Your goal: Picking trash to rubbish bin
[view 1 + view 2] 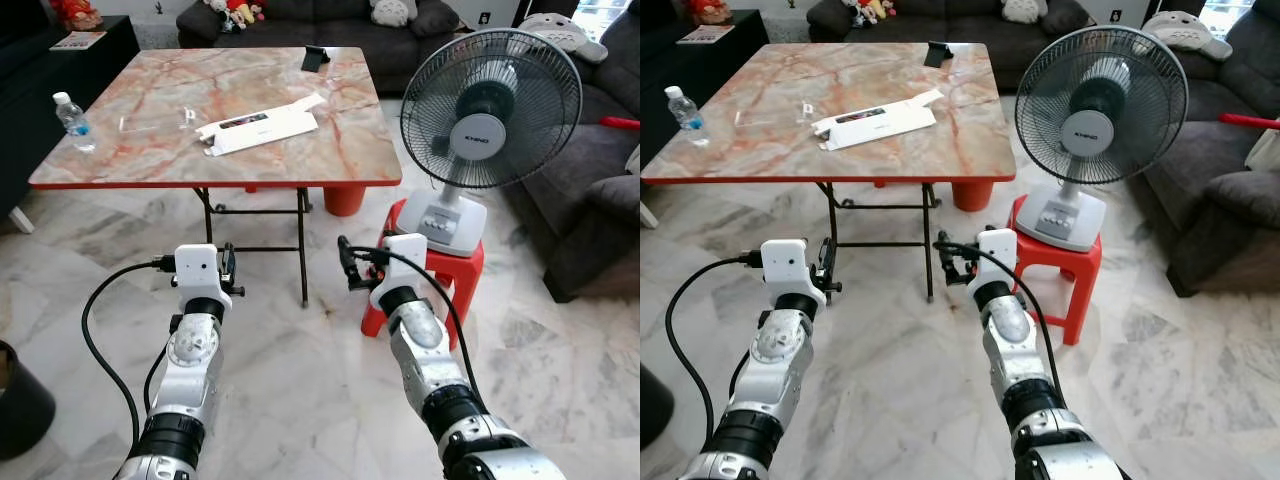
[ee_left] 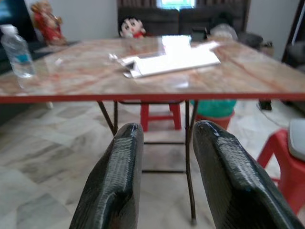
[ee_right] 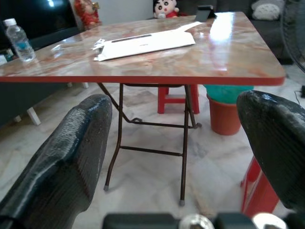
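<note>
two grippers are raised side by side over the marble floor (image 1: pixel 300 400), short of the folding table (image 1: pixel 330 120). the left gripper (image 1: pixel 229 272) holds nothing and its black fingers (image 2: pixel 114 181) stand slightly apart, with a narrow gap between them in the left wrist view. the right gripper (image 1: pixel 347 266) is also empty, its fingers (image 3: pixel 66 162) spread wide apart.

both point toward the near edge of the table, which has a marbled orange top with a red rim and thin dark metal legs. on the tabletop, a flat white cardboard box (image 1: pixel 258 128) with its end flaps open lies near the middle. just left of it lies a clear plastic wrapper (image 1: pixel 150 122), hard to make out. a plastic water bottle (image 1: pixel 72 121) with a blue label stands upright near the left edge, well apart from the box. a small dark object (image 1: pixel 316 58) stands at the far side; what it is cannot be told.

right of the table, a grey electric fan (image 1: pixel 485 110) sits on a red plastic stool (image 1: pixel 450 275), near the right gripper. an orange bin (image 1: pixel 343 198) stands on the floor beneath the table's right side. dark grey sofas (image 1: pixel 590 170) line the right and far sides, with soft toys (image 1: pixel 235 12) on the far one.
</note>
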You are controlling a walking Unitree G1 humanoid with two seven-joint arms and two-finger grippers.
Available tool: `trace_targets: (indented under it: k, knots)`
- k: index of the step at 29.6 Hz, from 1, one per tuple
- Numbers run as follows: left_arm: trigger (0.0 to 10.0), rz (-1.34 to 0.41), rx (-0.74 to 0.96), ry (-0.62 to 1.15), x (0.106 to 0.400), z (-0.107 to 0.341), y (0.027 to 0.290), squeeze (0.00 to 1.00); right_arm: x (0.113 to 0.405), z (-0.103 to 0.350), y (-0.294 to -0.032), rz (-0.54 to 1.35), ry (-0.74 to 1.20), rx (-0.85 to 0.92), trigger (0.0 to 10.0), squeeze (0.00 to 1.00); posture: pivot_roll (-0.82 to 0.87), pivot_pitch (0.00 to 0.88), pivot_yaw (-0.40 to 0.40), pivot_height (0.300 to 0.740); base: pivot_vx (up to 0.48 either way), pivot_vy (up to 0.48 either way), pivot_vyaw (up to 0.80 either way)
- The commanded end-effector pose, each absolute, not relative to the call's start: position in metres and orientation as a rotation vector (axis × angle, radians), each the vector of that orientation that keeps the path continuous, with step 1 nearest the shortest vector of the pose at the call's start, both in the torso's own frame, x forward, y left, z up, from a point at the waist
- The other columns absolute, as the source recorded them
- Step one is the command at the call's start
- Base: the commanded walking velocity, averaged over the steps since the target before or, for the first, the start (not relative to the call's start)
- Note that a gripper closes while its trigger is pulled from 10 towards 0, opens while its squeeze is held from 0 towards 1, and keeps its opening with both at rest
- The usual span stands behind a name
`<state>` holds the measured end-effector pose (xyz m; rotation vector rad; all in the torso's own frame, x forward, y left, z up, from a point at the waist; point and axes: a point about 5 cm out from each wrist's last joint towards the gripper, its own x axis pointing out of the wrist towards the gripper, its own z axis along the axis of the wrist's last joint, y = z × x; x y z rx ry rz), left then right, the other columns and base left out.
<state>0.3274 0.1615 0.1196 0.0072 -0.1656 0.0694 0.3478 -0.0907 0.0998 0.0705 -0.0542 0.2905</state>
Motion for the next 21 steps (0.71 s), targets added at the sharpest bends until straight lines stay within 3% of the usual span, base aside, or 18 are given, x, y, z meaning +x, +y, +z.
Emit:
trace_targets:
  k: [1,4,21]
  knots:
    - [10.0,0.097,0.009,-0.162,0.3272,0.1211,0.1673,0.00,0.3503,0.1088,-0.0868,0.308,-0.090,0.053,10.0,0.00,0.01,0.057,-0.008,0.740,0.000,0.000,0.79]
    - [10.0,0.110,0.015,-0.163,0.3285,0.1228,0.1697,0.00,0.3507,0.1104,-0.0863,0.308,-0.096,0.069,10.0,0.00,0.01,0.057,-0.008,0.740,0.167,0.000,0.79]
    - [10.0,0.118,0.011,-0.179,0.3295,0.1292,0.1703,0.00,0.3507,0.1130,-0.0840,0.322,-0.106,0.055,10.0,0.00,0.01,0.054,-0.010,0.740,0.286,0.000,0.04]
